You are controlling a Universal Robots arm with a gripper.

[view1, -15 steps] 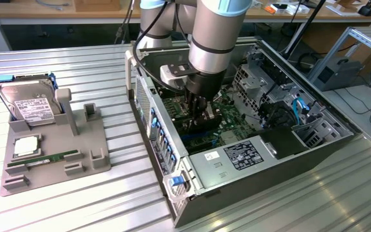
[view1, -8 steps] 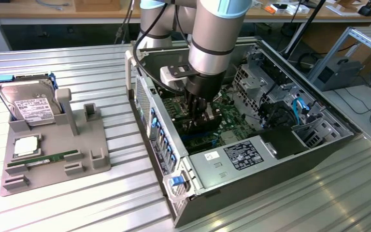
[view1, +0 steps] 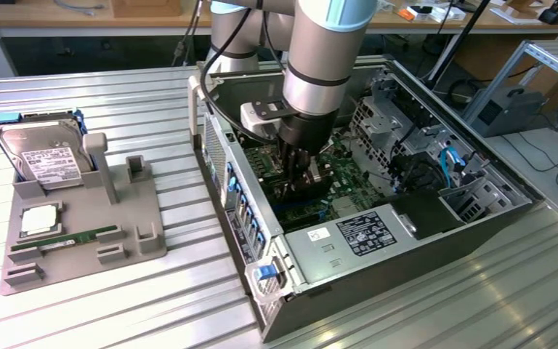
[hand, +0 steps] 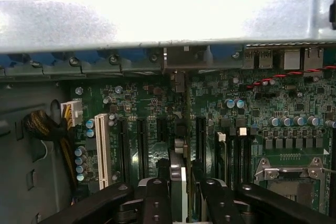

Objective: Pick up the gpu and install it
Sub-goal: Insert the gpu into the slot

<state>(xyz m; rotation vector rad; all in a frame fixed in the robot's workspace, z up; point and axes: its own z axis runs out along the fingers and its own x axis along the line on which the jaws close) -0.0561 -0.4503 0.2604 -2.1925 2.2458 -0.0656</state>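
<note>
My gripper (view1: 299, 174) reaches down into the open computer case (view1: 223, 156), over the green motherboard (hand: 273, 103). The gpu (hand: 181, 129) stands on edge between the black fingers (hand: 156, 199), seen as a thin dark card running away from the wrist towards the case's rear wall. Its metal bracket end (hand: 178, 62) meets the row of rear slot openings. The card's lower edge lies in line with one of the long black expansion slots (hand: 200, 140); whether it is seated I cannot tell. In the exterior view the card (view1: 310, 187) is a dark shape under the fingers.
A grey holder (view1: 85, 233) on the exterior view's left carries a hard drive (view1: 41, 156), a square chip (view1: 41, 218) and a green memory stick (view1: 66, 240). Inside the case are a silver power supply (view1: 352, 236), a drive cage (view1: 386, 123) and cables (hand: 44, 129).
</note>
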